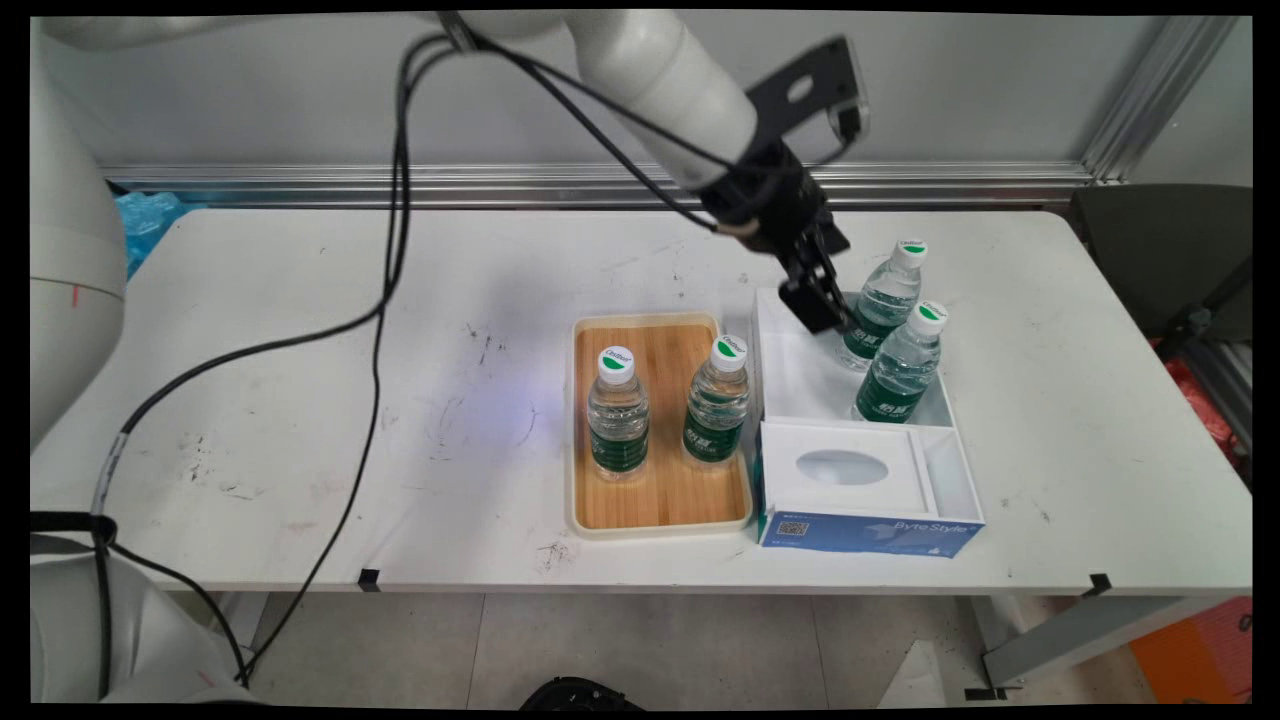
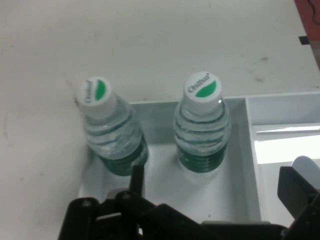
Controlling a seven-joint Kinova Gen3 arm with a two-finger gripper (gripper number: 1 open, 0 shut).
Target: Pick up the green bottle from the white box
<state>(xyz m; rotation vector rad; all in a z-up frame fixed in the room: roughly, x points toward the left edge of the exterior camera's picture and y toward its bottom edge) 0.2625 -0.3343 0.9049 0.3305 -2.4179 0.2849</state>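
Your black two-finger gripper [image 1: 822, 312] hangs over the white box [image 1: 790, 345], its fingers spread wide and holding nothing. Just beyond its tips stand two clear water bottles [image 2: 202, 125] with green labels, upright inside the box wall, so both caps face you.

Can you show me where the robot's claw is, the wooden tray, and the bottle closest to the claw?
claw [image 1: 822, 318]: main view, between its black fingertips.
wooden tray [image 1: 664, 500]: main view, bare bamboo floor near the front.
bottle closest to the claw [image 1: 884, 300]: main view, clear body above the green label.
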